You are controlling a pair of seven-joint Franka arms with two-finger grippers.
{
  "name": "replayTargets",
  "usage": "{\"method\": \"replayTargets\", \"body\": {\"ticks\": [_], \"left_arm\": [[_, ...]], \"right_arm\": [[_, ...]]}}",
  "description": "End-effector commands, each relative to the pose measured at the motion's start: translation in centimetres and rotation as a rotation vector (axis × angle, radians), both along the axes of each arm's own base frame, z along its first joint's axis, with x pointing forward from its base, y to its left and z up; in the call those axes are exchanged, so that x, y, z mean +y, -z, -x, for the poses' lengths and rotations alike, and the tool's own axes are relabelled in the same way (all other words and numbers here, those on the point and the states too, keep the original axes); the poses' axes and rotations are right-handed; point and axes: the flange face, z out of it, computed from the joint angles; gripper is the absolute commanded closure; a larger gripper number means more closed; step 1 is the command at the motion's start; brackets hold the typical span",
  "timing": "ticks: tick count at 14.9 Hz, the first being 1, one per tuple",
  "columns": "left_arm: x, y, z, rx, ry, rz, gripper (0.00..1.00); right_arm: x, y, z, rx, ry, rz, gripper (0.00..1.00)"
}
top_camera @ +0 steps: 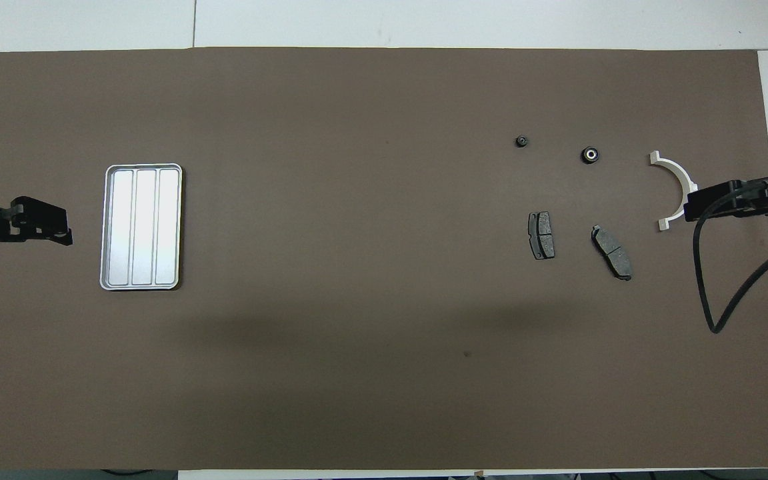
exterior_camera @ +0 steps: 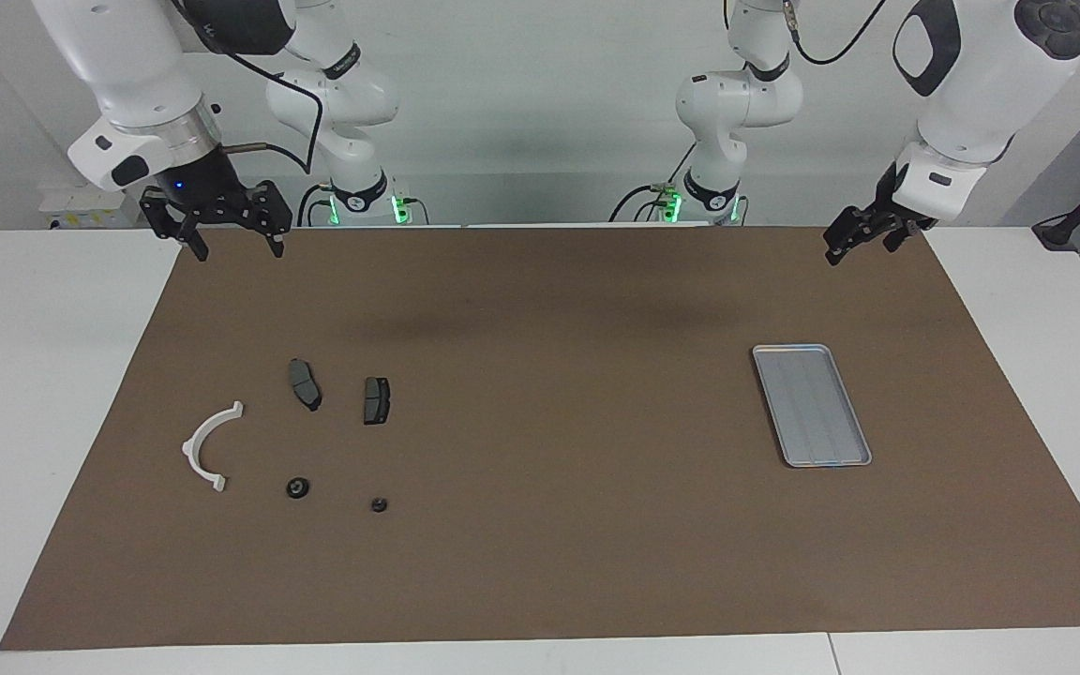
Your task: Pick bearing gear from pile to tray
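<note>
The pile lies loose on the brown mat toward the right arm's end. It holds a white half-ring bracket (exterior_camera: 202, 446) (top_camera: 681, 179), two dark brake-pad plates (exterior_camera: 305, 383) (exterior_camera: 376, 400) (top_camera: 612, 251) (top_camera: 542, 235), and two small black round pieces. The bigger round piece (exterior_camera: 297, 487) (top_camera: 590, 155) has a pale centre and looks like the bearing gear. The smaller one (exterior_camera: 378, 504) (top_camera: 521, 141) lies beside it. The silver tray (exterior_camera: 812, 405) (top_camera: 142, 227) is empty, toward the left arm's end. My right gripper (exterior_camera: 236, 249) (top_camera: 691, 205) hangs open and empty, high over the mat's edge by the robots. My left gripper (exterior_camera: 854, 251) (top_camera: 64, 227) hangs open and empty above the mat's end.
The brown mat (exterior_camera: 559, 422) covers most of the white table. A black cable (top_camera: 711, 293) loops down from the right arm. In the overhead view the right gripper reaches the outer side of the bracket's curve.
</note>
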Motion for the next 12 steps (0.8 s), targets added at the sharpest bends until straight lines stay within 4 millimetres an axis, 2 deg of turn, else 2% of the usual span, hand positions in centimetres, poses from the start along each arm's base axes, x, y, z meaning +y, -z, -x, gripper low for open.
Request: {"method": "replayTargets", "body": {"ticks": [1, 6, 12], "left_arm": [[0.1, -0.5, 0.7, 0.007, 0.007, 0.012, 0.0], [0.2, -0.5, 0.7, 0.007, 0.007, 0.012, 0.0], [0.2, -0.5, 0.7, 0.007, 0.007, 0.012, 0.0]], "right_arm": [[-0.3, -0.2, 0.6, 0.008, -0.003, -0.002, 0.0], [-0.4, -0.4, 0.7, 0.006, 0.001, -0.012, 0.0], [-0.4, -1.5, 1.4, -0.015, -0.007, -0.009, 0.0]]}}
